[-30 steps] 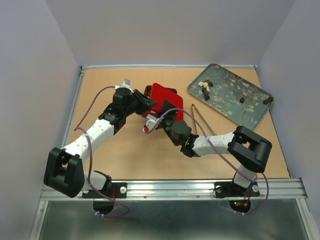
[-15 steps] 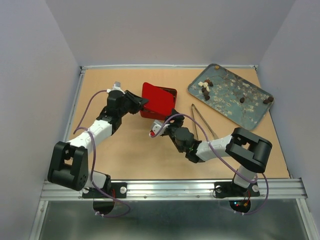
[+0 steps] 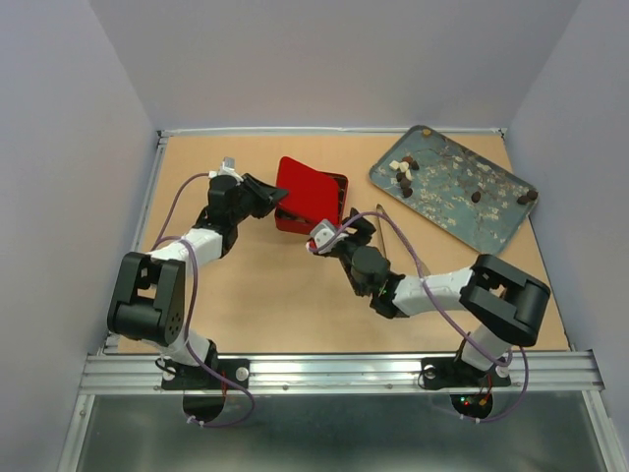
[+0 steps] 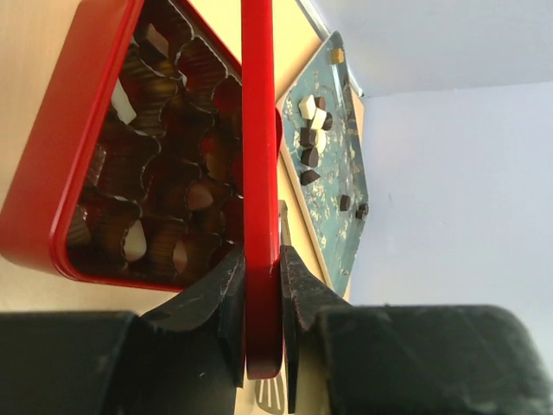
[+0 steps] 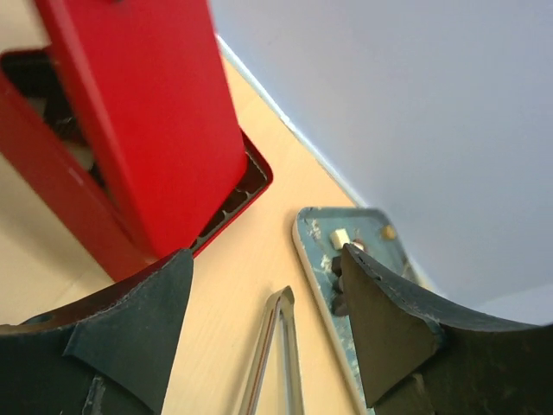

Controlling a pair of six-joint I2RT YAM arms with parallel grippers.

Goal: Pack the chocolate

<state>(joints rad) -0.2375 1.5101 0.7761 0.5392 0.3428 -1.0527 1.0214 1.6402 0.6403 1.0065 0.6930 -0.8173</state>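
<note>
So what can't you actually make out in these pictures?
- Box cells: in the top view the raised lid covers most of them. In the left wrist view the lid's edge cuts across, so filled cells can't be counted.
- Tongs: in the right wrist view the open ends run off the bottom edge.
- Chocolate pieces on the tray: in the top view, too small to tell shapes.

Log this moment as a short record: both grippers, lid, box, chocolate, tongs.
left gripper: shut on the lid, at its edge
right gripper: open, empty, beside the box
lid: red, tilted up over box
box: red, open, partly filled
chocolate: several pieces on the tray, a few in box
tongs: lying between box and tray, untouched
</note>
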